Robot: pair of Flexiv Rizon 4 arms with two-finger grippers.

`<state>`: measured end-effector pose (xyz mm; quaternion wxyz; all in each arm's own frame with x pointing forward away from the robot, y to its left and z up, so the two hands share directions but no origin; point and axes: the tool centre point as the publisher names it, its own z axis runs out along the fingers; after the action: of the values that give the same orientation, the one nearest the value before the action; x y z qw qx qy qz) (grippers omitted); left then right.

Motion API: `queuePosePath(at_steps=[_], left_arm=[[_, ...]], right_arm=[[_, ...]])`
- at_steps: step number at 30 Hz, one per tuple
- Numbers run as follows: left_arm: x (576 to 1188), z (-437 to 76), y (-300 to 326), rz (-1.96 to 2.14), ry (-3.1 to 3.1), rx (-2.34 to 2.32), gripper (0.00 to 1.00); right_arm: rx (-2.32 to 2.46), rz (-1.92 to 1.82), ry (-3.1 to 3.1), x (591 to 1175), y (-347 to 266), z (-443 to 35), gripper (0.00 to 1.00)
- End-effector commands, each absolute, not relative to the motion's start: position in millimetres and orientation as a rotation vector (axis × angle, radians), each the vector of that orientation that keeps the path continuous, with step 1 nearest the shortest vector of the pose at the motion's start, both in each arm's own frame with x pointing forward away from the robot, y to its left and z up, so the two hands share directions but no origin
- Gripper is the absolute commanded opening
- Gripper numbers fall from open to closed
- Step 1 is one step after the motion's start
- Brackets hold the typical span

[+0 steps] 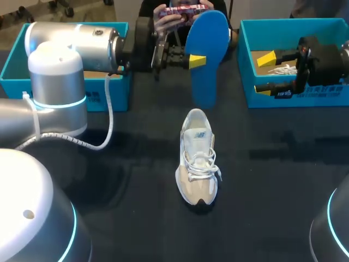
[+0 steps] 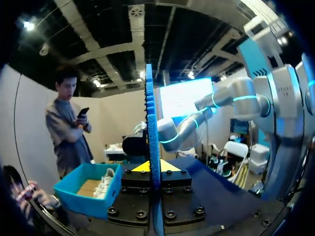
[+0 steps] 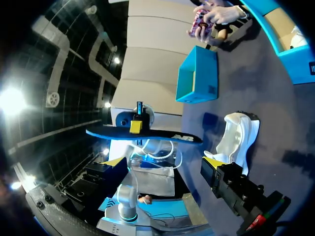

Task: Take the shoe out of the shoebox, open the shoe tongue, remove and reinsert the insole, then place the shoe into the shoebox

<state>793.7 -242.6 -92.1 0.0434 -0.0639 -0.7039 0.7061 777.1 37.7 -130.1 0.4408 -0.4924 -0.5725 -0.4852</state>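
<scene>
Item: one sneaker (image 1: pixel 198 164), white and beige with white laces, standing upright on its sole at the middle of the dark surface (image 1: pixel 109 164), toe toward the robot, heel toward the far side, touched by neither arm. Item: one blue insole (image 1: pixel 210 54), out of the sneaker and held on end beyond the heel, broad end uppermost; whether its lower end meets the surface cannot be told. Left arm (image 1: pixel 71 43): comes in from the left across the far part of the surface; left jaws clamped on the insole, one yellow tip showing against its near face, and in the left wrist view the insole (image 2: pixel 151 147) stands edge-on, pinched between both fingers. Right arm (image 1: pixel 327 57): at the right, its right jaws spread wide with nothing between them, over the right shoebox (image 1: pixel 248 82). Contents of that blue box: a second shoe (image 1: pixel 283 69) with white laces, also seen in the left wrist view (image 2: pixel 104 182). Left shoebox (image 1: pixel 11 65): blue, at the far left, largely hidden behind the left arm. In the right wrist view the sneaker (image 3: pixel 238 135) lies ahead of the parted fingers, the insole (image 3: pixel 142 132) beside it.
</scene>
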Motion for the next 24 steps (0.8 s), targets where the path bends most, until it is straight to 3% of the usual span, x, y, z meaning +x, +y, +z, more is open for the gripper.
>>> queuePosePath(at_steps=[1,13,24], left_arm=[[796,-92,-243,1.890,-1.882,0.291,0.00],[800,-123,-251,1.382,-1.623,0.846,0.00],[807,-152,-263,1.227,-1.398,1.026,0.00]], right_arm=[[-1.225,-1.204,-1.422,777,39,-130,1.00],[-1.225,-1.204,-1.422,777,39,-130,1.00],[-1.244,-1.209,-1.431,777,39,-130,1.00]])
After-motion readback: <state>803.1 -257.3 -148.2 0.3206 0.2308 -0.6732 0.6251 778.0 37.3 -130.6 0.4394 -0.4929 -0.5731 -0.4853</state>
